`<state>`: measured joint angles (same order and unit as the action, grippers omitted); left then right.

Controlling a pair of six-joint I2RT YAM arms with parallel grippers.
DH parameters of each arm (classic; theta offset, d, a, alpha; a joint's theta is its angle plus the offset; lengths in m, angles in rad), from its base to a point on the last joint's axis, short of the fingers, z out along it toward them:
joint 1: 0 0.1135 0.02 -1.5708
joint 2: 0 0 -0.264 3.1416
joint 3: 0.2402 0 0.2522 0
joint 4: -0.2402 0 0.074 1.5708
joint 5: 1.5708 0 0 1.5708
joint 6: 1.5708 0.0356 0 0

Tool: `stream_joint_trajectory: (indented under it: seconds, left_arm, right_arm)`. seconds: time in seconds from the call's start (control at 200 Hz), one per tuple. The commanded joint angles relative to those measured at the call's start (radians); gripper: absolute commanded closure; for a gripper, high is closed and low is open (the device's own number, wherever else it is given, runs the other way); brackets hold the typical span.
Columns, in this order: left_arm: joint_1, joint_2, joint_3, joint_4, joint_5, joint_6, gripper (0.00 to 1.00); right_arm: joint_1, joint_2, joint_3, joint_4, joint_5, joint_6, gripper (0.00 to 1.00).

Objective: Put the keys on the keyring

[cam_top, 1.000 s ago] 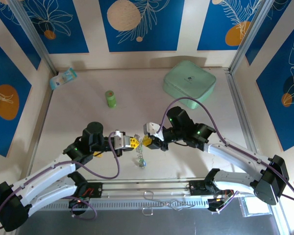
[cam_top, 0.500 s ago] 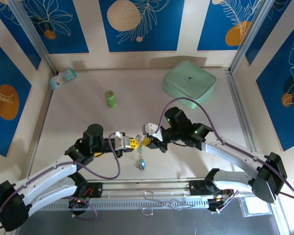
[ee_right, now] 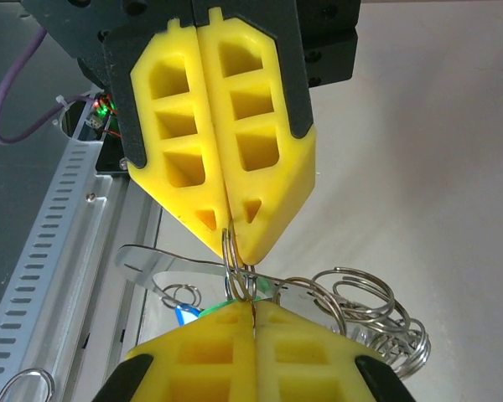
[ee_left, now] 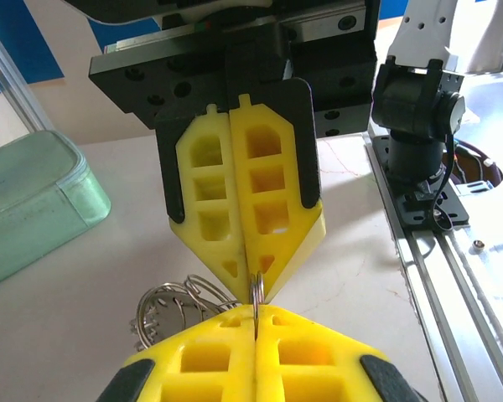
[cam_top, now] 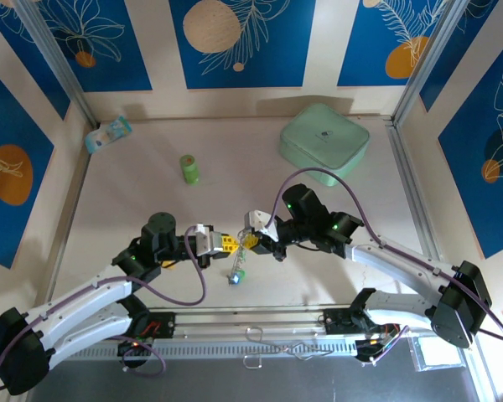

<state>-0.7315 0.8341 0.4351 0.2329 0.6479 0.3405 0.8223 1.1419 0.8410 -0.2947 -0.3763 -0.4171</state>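
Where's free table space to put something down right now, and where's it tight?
Free: the table strip between the green bottle and the mint case; the patch between that case and the right arm. Crowded: near centre, where the left gripper and right gripper meet tip to tip, both shut on the keyring.

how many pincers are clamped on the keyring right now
2. The left pincer and the right pincer meet tip to tip near the table's middle, both shut on the keyring.

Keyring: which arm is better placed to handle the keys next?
Right, marginally: left gripper and right gripper both pinch the keyring, but the keys hang beside the right's fingertips.
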Motion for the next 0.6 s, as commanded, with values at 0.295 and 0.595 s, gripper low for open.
stream_joint_trajectory:
  seconds: [0.295,0.595]
  left_arm:
    - [-0.009,-0.029,-0.004,0.096,-0.013,-0.011,1.0]
    - [-0.009,-0.03,-0.01,0.118,-0.012,-0.015,1.0]
  right_arm:
    - [-0.009,-0.045,-0.018,0.003,0.038,0.008,1.0]
    - [0.011,-0.006,-0.026,0.042,0.023,0.021,1.0]
